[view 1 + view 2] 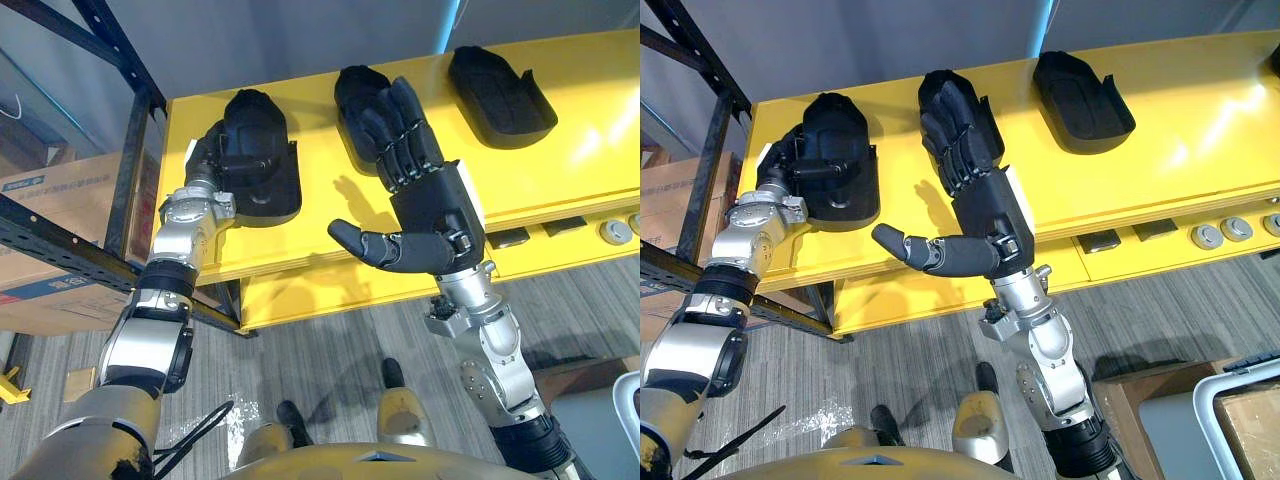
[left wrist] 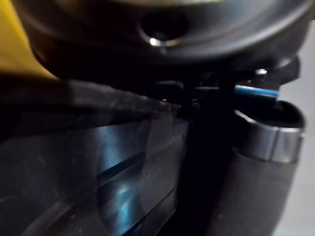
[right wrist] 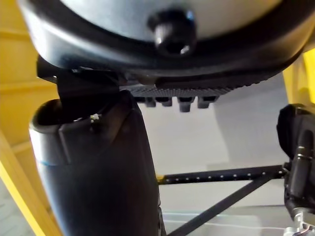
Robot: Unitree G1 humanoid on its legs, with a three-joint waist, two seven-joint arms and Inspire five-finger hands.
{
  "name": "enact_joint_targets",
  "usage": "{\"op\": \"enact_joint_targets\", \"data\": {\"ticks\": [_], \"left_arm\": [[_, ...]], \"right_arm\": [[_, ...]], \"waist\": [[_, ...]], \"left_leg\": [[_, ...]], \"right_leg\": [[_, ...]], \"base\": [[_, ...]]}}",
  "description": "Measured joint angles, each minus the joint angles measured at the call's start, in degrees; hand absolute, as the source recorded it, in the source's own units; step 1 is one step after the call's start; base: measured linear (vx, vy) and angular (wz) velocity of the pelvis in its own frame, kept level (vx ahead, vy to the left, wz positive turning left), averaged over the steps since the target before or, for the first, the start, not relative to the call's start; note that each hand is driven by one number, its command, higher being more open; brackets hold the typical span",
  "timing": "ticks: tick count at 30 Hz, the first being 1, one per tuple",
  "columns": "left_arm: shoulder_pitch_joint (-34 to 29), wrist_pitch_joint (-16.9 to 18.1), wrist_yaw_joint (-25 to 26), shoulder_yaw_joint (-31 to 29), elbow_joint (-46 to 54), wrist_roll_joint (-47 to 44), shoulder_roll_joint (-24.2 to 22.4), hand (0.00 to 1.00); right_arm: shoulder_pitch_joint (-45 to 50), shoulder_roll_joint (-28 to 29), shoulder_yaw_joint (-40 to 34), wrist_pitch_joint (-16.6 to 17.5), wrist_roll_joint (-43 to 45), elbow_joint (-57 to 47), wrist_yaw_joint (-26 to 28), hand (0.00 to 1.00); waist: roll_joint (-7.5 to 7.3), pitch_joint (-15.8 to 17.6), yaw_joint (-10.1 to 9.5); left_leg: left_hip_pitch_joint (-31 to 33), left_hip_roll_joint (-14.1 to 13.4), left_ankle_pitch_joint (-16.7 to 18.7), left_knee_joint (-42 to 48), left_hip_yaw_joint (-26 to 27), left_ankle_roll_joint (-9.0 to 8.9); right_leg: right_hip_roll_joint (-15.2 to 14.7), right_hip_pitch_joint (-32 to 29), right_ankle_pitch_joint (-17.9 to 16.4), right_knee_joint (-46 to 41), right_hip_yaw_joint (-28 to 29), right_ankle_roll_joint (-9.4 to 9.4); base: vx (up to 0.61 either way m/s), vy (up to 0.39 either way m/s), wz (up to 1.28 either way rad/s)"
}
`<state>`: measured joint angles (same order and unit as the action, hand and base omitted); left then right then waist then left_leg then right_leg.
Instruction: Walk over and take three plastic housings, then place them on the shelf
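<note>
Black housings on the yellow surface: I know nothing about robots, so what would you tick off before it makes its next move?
1. All three housings lie apart on the yellow surface: ok, left housing, middle housing, right housing.
2. Left hand is at the left housing: ok.
3. Left hand has a firm hold on it: cannot tell, dark on dark.
4. Right hand is open and ready: ok, fingers straight, thumb out.
5. Right hand is lined up with the middle housing: ok, though contact cannot be told.
6. Right housing is free of both hands: ok.
</note>
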<state>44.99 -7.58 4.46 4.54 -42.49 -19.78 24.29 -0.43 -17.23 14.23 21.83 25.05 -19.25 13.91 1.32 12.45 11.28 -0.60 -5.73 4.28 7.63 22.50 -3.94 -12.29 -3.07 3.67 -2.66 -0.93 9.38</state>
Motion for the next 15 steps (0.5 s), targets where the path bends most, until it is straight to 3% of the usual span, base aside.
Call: {"op": "enact_joint_targets", "data": {"ticks": [9, 15], "left_arm": [[-0.03, -1.65, -0.41, 2.61, -0.44, -0.10, 0.59, 1.00], [-0.03, -2.77, 7.77, 2.61, -0.99, -0.12, 0.84, 1.00]], "right_arm": [[-1.11, -1.79, 4.24, -1.61, -0.11, 2.04, 1.91, 1.00], [-2.79, -2.27, 7.42, -4.25, -0.12, 5.16, 1.94, 1.00]], "waist": [[-0.62, -1.63, -0.42], [-1.38, -2.15, -0.98]], "left_leg": [[0.18, 0.01, -0.55, -0.03, -2.16, 0.11], [0.27, 0.08, -1.37, -0.92, -2.40, 0.05]], "right_leg": [[0.08, 1.34, 0.42, 0.91, -1.73, -0.48], [0.27, 1.33, 1.16, 1.74, -1.81, -1.19]], "base": [[-0.02, -0.010, 0.09], [-0.05, -0.015, 0.01]]}}
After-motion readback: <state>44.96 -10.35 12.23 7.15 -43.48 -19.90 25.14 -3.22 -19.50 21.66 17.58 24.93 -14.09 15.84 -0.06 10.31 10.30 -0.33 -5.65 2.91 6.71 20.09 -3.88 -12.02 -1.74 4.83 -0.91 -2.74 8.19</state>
